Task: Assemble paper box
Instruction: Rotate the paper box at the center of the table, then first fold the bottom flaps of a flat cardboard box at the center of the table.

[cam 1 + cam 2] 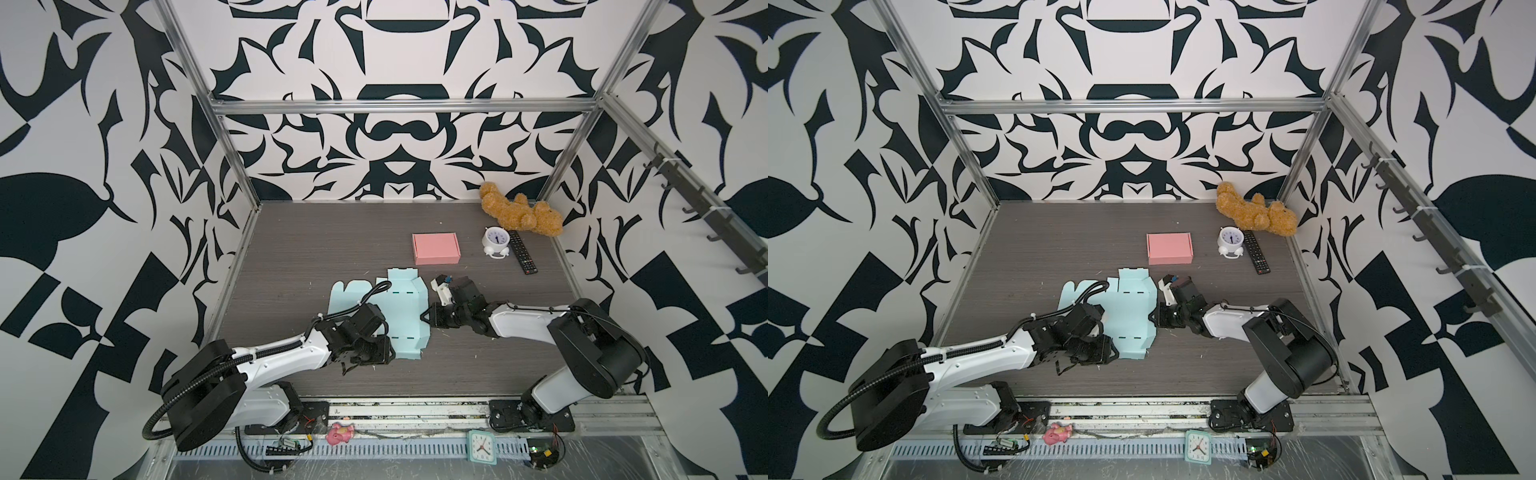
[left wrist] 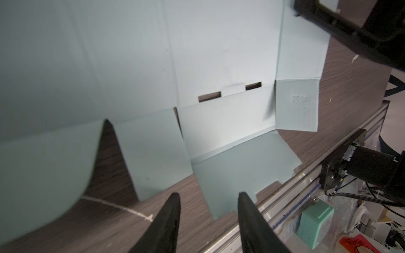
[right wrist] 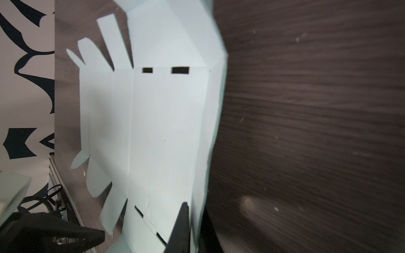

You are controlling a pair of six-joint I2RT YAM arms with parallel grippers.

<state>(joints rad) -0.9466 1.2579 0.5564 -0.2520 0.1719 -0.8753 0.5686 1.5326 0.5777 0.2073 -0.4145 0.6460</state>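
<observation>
Folding up the walls looks like the step in hand: nearest, the left gripper (image 2: 208, 195) hovers with its black fingers apart, holding nothing, over the tabbed near flap (image 2: 241, 170) of the pale blue die-cut cardboard box blank (image 1: 405, 311), which lies mostly flat on the dark wood-grain table (image 1: 311, 232) between the arms. Just beyond, the right gripper (image 3: 194, 211) is pinched tight on the blank's right-hand panel, holding that edge raised. Next, I judge, the left must catch the near flap and stand it upright. Farther back, well apart, sits a closed pink cardboard box (image 1: 436, 248).
</observation>
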